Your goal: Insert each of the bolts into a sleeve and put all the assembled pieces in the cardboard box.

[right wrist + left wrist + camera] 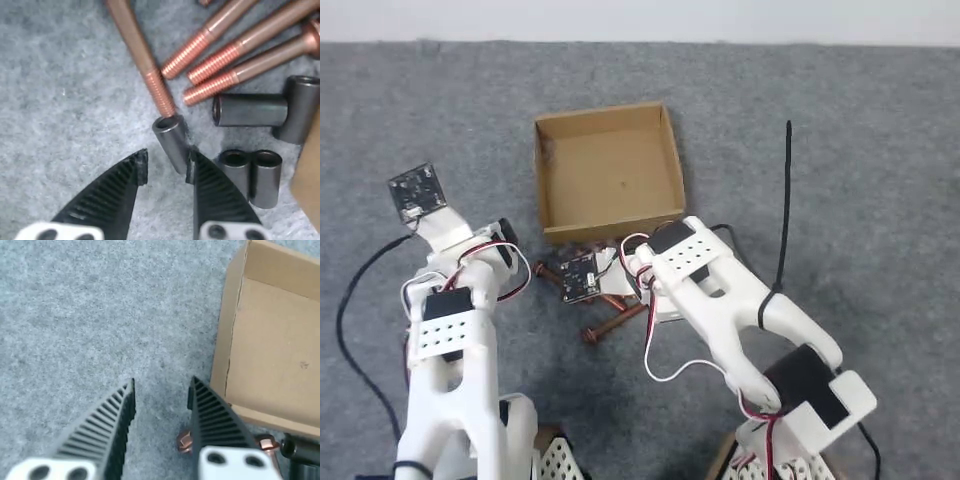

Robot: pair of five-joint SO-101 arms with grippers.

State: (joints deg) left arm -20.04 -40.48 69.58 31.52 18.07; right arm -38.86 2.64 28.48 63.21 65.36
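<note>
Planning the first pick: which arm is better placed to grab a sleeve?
Right. The right gripper, open, hangs over the sleeves and bolts, one sleeve beside its fingertip. The left gripper, also open, is over carpet beside the box.

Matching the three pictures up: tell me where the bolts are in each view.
High view: bolts just in front of the box, partly under the right arm.
Left wrist view: two copper heads by the left jaws, near a corner of the box.
Right wrist view: shafts fanned beyond the right jaws, beside the sleeves.
Shared landmark: the box; the tan edge by the sleeves is probably it.
</note>
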